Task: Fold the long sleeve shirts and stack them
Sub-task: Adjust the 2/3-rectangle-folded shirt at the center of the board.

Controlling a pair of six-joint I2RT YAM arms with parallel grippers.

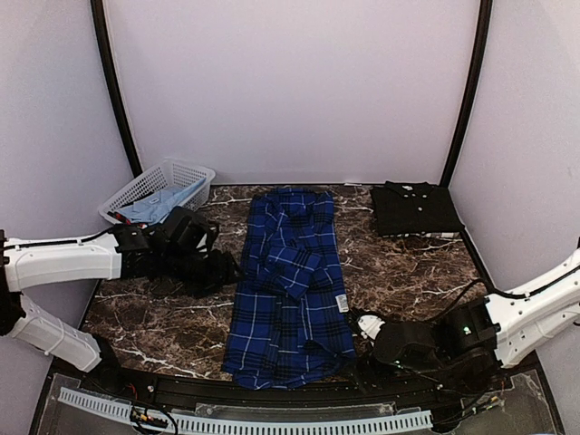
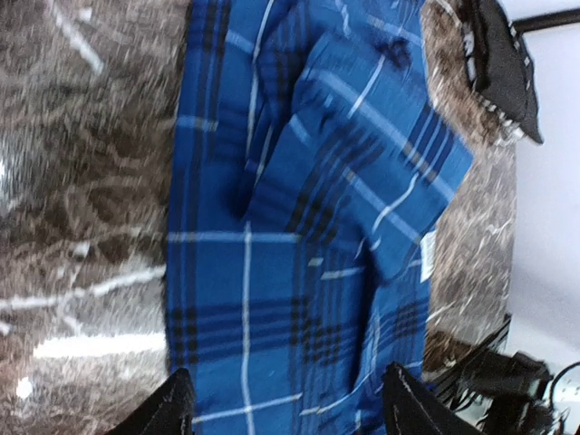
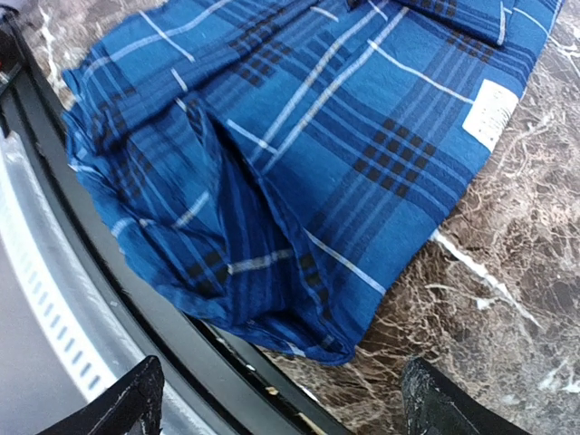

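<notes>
Marbled brown stone with white veins forms the tabletop [image 1: 408, 272]. A plaid shirt [image 1: 290, 290] of soft woven cloth, royal blue and navy with thin white lines, is laid lengthwise down the middle, from near the far edge to the near edge. It is folded into a long narrow strip, with a sleeve doubled across its middle and a white label [image 3: 489, 113] shown at its right side. Its hem is rumpled into loose folds at the near edge. A plain black shirt [image 1: 415, 208] is folded into a flat rectangle at the far right corner. A white plastic lattice basket [image 1: 163, 186] is set at the far left corner. The left gripper [image 2: 285, 408] is held wide open at the plaid shirt's left edge, with nothing gripped. The right gripper [image 3: 290, 403] is likewise spread wide near the hem's right corner, with nothing held.
</notes>
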